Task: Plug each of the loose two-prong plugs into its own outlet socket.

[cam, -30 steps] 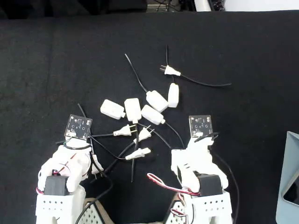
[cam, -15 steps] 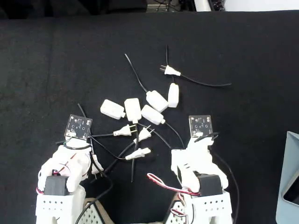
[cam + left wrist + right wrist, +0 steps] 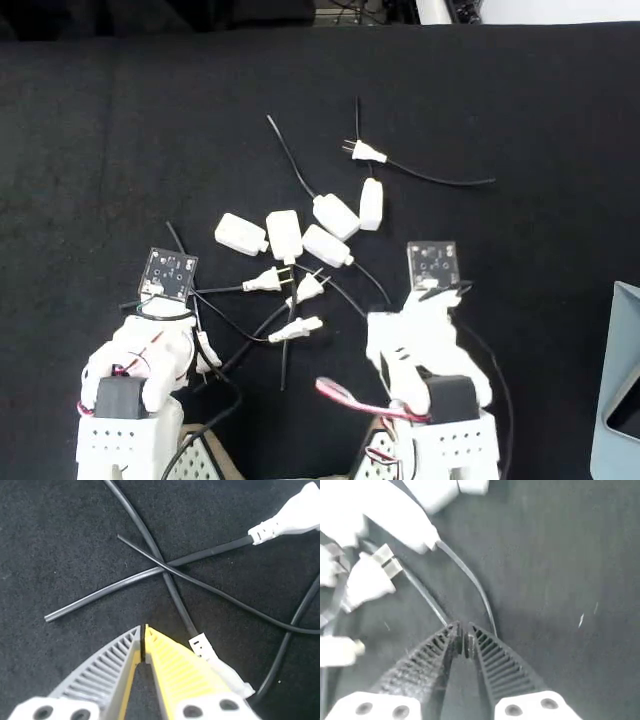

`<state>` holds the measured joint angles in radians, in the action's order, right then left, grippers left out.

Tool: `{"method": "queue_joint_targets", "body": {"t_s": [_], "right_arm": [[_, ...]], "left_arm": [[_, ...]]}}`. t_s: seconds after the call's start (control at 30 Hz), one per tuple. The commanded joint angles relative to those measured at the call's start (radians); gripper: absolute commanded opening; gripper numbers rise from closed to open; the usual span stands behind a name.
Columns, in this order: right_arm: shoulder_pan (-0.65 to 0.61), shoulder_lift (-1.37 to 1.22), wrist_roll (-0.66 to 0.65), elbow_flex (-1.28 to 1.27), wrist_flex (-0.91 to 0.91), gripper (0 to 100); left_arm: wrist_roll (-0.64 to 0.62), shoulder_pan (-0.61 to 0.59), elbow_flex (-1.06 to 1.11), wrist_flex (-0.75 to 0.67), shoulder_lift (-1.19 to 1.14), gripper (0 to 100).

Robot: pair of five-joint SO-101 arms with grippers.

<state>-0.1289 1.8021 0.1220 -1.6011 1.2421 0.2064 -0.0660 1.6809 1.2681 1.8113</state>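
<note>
A black cloth covers the tabletop (image 3: 540, 110). The left jaws, one grey finger (image 3: 107, 672) and one yellow (image 3: 175, 667), are pressed together at the tips on nothing, low over crossed black cords (image 3: 165, 572). A white plug (image 3: 202, 647) lies just beside the yellow finger, and another (image 3: 292, 517) lies farther out. The right jaws, both fingers black (image 3: 500, 662), are all but closed and pinch nothing. Their tips sit by a thin cord (image 3: 470, 582) that runs to a white socket (image 3: 385, 505), with a plug (image 3: 367, 580) near on one side. From above, both arms sit folded at the near edge, left (image 3: 140, 355) and right (image 3: 420, 345). Each carries a small dark board (image 3: 168, 273) whose marks are too small to read. Between and beyond them four plugs (image 3: 297, 327) lie loose among tangled cords, just short of a cluster of five sockets (image 3: 284, 235). A fifth plug (image 3: 366, 152) lies apart, beyond the cluster. A grey bin (image 3: 620, 380) stands at the right edge.
</note>
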Motion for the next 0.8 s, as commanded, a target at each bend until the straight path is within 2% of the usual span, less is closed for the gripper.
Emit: {"method": "queue_joint_targets", "body": {"t_s": [0.0, 0.13, 0.23, 0.47, 0.6, 0.77], "right_arm": [[-0.009, 0.067, -0.002, 0.168, -0.028, 1.5], [-0.055, 0.027, 0.000, 0.335, -0.005, 1.5], [-0.126, -0.119, 0.000, 0.443, 0.002, 1.5], [-0.218, -0.710, -0.023, 0.727, 0.005, 1.5], [-0.305, -1.000, -0.175, 0.868, 0.003, 1.4], [-0.411, -1.234, -0.468, 0.997, 0.015, 1.5]], "left_arm": [[-0.002, -0.087, 0.015, -0.002, 0.006, 3], [-0.005, -0.254, 0.018, -0.080, 0.008, 3], [-0.008, -0.340, 0.018, -0.109, 0.008, 3], [-0.008, -0.361, 0.018, -0.110, 0.008, 3], [-0.008, -0.361, 0.018, -0.107, 0.008, 3], [-0.008, -0.361, 0.018, -0.107, 0.008, 3]]}}
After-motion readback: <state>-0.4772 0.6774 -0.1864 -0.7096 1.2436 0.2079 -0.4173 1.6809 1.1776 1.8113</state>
